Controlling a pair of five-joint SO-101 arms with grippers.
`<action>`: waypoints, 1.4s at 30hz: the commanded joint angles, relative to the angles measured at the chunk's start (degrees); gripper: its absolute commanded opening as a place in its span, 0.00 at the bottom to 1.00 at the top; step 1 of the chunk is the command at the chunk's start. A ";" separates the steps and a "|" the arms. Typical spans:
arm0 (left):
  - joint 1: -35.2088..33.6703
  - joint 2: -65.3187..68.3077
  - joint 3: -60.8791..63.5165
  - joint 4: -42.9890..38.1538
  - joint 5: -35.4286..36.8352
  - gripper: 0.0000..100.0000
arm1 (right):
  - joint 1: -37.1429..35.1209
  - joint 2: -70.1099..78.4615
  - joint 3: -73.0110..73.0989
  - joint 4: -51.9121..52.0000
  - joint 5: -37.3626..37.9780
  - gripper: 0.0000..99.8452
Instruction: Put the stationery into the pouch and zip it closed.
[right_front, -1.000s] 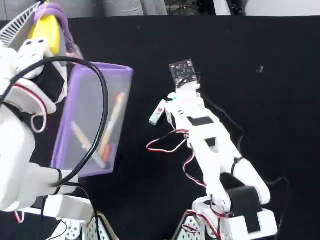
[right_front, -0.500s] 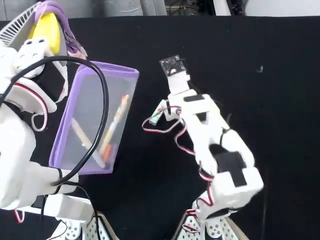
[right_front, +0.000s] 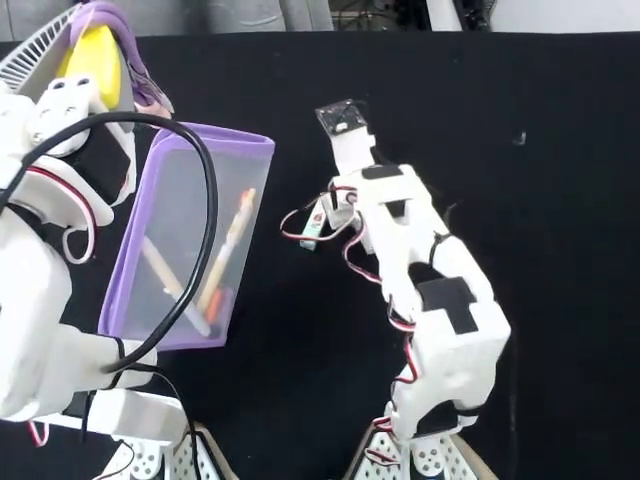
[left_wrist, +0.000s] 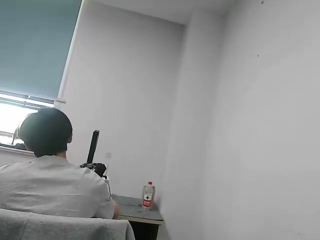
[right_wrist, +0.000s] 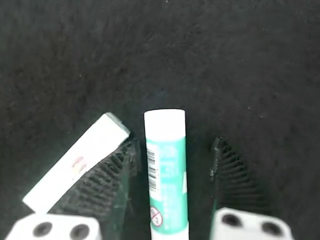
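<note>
**Operator:** So, where does my right gripper stand?

**Spotter:** Your right gripper (right_wrist: 171, 146) is spread wide, one jaw on either side of the glue stick (right_wrist: 166, 170). The stick lies flat on the cloth between them, and as far as I can see neither jaw touches it. An eraser (right_wrist: 75, 161) lies slanted just beside one jaw, partly under it.

**Operator:** And the pouch?

**Spotter:** It's off to the side of that arm. The purple pouch (right_front: 175, 210) with the clear window is held up, tilted, by your left gripper. Through the window you can see an orange pen (right_front: 231, 238) and a pencil (right_front: 168, 282) inside.

**Operator:** How far along, then?

**Spotter:** Partway, I'd judge. Those two are in. The glue stick and eraser are out on the cloth, and the zipping is left to do. I can't make out the zip itself.

**Operator:** Surroundings?

**Spotter:** You've a table (right_front: 540, 200) under black cloth. Your left wrist looks out at a white wall (left_wrist: 250, 125), a blind (left_wrist: 35, 45) and a bottle (left_wrist: 148, 196) on a desk.
</note>
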 joint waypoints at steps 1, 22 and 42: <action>0.66 0.00 -0.75 0.35 0.44 0.03 | 1.23 1.89 -6.99 4.31 0.09 0.23; 0.57 -0.53 -0.84 0.35 3.16 0.03 | 4.66 8.92 -21.23 13.10 0.00 0.01; 0.66 -11.87 -0.84 0.18 3.08 0.03 | -4.04 -44.35 -14.73 3.08 -13.71 0.01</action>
